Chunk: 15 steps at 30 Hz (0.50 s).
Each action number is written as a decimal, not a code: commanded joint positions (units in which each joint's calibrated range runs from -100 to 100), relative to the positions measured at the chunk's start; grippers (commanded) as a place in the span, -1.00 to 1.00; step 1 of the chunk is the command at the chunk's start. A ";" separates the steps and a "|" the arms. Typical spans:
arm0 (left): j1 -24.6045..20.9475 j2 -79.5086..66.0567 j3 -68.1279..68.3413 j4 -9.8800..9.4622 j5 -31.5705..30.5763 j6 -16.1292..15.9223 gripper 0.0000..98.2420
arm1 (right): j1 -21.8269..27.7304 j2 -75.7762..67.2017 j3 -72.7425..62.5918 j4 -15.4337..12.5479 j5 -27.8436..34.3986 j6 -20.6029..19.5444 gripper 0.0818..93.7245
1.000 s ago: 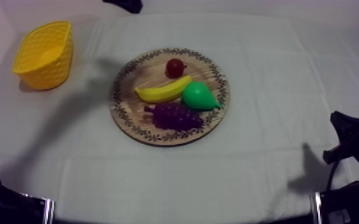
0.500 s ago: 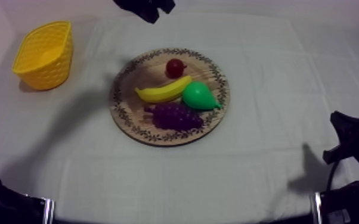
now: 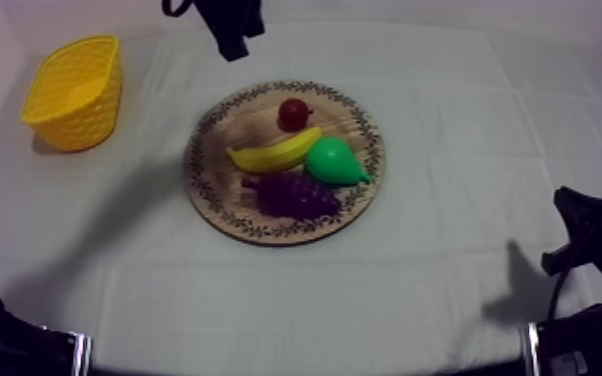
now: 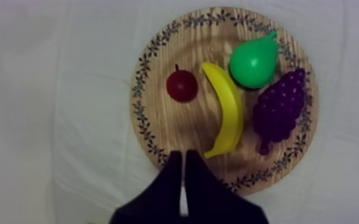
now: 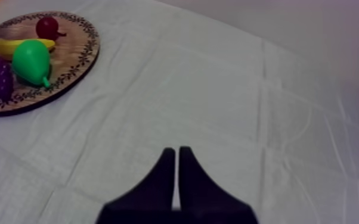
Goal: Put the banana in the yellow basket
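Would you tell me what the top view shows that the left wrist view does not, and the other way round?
The top view brings the yellow basket, standing on the cloth apart from the wooden board, to its left. The left wrist view brings my left gripper up close, fingers together in a narrow wedge over the board's edge beside the end of the banana. Both share the board with the banana, pear, grapes and small red fruit on it.

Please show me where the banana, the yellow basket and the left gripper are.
banana [image 4: 226, 113]: left wrist view, middle of its curved body.
yellow basket [image 3: 100, 110]: top view, its outer side wall.
left gripper [image 4: 182, 154]: left wrist view, where its shut fingertips meet.
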 commanded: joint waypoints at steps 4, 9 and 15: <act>0.02 0.46 -0.56 -0.54 -0.44 1.11 -0.96 | -0.01 -0.01 0.04 0.00 0.02 0.02 -0.99; -0.24 1.03 1.10 -0.83 -1.71 2.85 -0.67 | -0.01 -0.01 0.04 0.00 0.02 0.02 -0.99; -1.40 1.65 5.06 -0.36 -3.65 4.55 -0.29 | -0.01 -0.01 0.04 0.00 0.02 0.02 -0.99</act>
